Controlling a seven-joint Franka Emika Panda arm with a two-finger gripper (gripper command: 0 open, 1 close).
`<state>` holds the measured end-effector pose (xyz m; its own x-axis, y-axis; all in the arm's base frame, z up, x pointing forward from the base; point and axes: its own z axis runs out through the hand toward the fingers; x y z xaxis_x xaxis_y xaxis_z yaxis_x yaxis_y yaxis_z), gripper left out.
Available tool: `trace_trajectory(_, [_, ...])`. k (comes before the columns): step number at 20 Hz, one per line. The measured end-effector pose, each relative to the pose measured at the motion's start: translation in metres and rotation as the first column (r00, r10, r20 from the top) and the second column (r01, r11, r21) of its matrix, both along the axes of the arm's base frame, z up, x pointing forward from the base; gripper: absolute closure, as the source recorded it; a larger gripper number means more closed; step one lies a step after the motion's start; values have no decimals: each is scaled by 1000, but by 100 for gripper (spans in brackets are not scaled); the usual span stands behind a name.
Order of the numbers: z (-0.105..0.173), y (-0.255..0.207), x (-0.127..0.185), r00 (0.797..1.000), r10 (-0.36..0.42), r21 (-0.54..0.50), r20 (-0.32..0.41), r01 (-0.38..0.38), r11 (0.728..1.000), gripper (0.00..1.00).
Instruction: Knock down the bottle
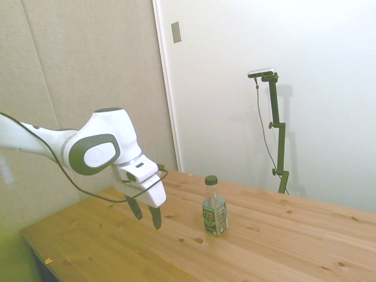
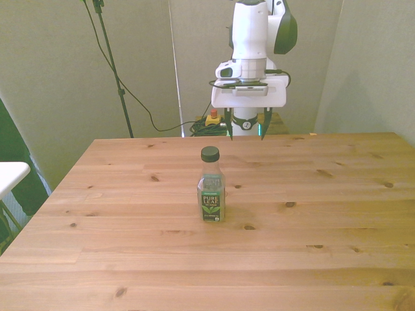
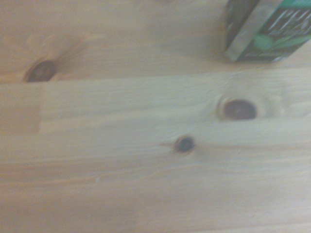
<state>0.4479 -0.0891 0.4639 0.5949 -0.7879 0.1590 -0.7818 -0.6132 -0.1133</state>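
The bottle (image 1: 214,205) stands upright near the middle of the wooden table (image 1: 282,247), so the knock-down is not yet done. The gripper (image 1: 147,214) hangs beside the bottle, apart from it, fingers spread and empty. Behind the bottle, plain pale walls close the room.
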Motion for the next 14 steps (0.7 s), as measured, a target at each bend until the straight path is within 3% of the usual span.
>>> trace_trajectory(7, [26,-49,33,998,-60,-35,37,61,998,100])
trace_trajectory(14, [28,-76,66,994,-97,-39,41,99,994,100])
